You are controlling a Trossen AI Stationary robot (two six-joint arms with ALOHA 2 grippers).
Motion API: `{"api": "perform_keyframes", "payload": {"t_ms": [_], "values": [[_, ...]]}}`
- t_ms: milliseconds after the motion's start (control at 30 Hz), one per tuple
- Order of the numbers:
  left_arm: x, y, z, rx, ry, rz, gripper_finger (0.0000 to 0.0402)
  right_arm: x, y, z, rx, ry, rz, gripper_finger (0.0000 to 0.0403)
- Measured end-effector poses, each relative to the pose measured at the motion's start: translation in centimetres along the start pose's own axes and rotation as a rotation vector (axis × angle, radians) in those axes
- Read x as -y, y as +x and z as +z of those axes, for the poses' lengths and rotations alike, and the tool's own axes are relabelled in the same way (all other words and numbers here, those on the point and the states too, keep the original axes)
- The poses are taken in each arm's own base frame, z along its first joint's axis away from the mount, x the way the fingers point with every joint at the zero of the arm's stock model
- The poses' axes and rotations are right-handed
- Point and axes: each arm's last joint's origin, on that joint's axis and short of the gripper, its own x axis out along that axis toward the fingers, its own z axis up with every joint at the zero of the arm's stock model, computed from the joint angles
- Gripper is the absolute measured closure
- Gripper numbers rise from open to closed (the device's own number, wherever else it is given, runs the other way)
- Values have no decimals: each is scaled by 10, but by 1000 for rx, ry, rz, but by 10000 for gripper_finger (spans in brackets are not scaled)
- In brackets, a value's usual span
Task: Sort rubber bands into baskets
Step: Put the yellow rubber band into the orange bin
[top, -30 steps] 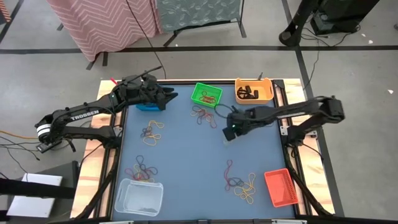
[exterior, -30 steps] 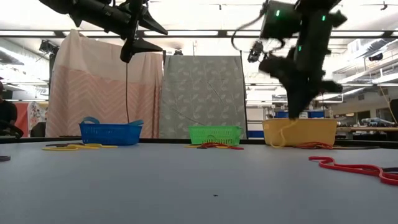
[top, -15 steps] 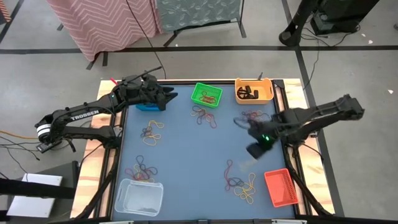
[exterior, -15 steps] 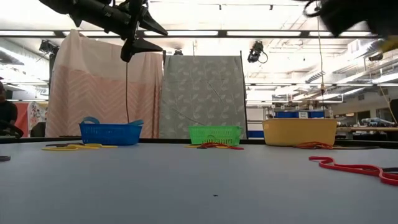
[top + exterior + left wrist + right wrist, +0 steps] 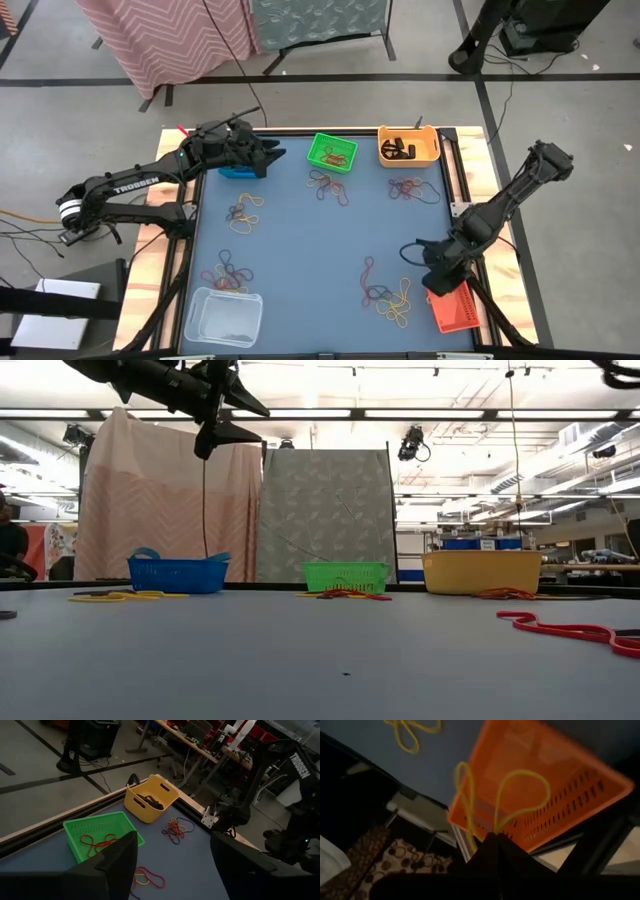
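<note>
My right gripper [image 5: 437,275] hovers at the table's near right, beside the red-orange basket [image 5: 455,305], shut on a yellow rubber band [image 5: 520,795]. In the right wrist view that band's loops show in front of the basket [image 5: 545,790]. My left gripper [image 5: 275,157] stands open high over the far left, by the blue basket [image 5: 237,172], with nothing between its fingers [image 5: 125,857]. Loose rubber bands lie on the blue mat in piles [image 5: 328,186], [image 5: 408,188], [image 5: 243,213], [image 5: 228,272], [image 5: 390,297]. My right gripper pinches the yellow rubber band between its two shut fingertips at one spot of the loop [image 5: 495,827]. The fingers slant downward. The rest of the band stretches out slack beyond the tips in two loops, lifted clear of the table, over the red-orange basket.
The green basket [image 5: 333,152] with bands and the yellow-orange basket [image 5: 408,146] with chunky dark parts stand at the far edge. The clear white basket [image 5: 223,316] sits at the near left. The mat's middle is bare. Wooden frame rails [image 5: 478,180] border the mat.
My right gripper has swung from the middle right, in front of the yellow-orange basket, toward the table's near right corner and now hangs by the red-orange basket. It has turned and tipped as it went, staying shut with the yellow band in its tips.
</note>
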Motion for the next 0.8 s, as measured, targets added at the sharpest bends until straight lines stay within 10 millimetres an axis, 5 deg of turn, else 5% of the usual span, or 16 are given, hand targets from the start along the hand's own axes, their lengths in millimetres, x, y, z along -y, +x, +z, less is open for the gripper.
{"api": "perform_keyframes", "payload": {"t_ms": [267, 800], "values": [[0, 0, 0, 0, 0, 0, 149, 15, 27, -1, -64, 28, -60, 399], [0, 0, 0, 8, 0, 16, 149, 31, 30, -4, -61, 58, -202, 369]]}}
